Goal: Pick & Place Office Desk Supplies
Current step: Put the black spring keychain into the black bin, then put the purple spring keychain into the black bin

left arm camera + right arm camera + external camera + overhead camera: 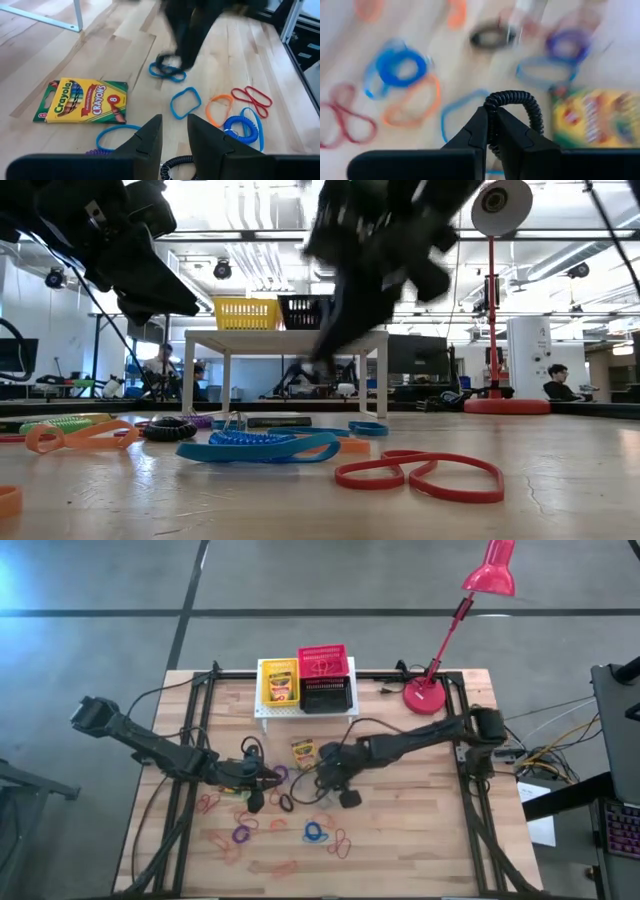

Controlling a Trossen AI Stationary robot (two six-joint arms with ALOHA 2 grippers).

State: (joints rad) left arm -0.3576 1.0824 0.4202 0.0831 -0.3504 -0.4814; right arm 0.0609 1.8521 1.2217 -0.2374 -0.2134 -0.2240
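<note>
Pale wood planks made up the bench (420, 830), on a grey floor; the low view showed a lit workshop behind. Three baskets, yellow (279, 685), red (323, 662) and black (326, 696), sat by the far edge. One crayon box (302, 752) lay mid-bench among scattered loops. The right gripper (491, 131) pinched a black coiled loop (512, 100). The left gripper (173, 131) stood narrowly apart, empty.

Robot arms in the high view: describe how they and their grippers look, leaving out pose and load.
Both arms are black, slim and jointed, each rising from a boxy base at a table side. Loose dark cables trail beside them. The left gripper and the right gripper each end in two matte black, wedge-shaped fingers on a broad dark bar. No markings show.
</note>
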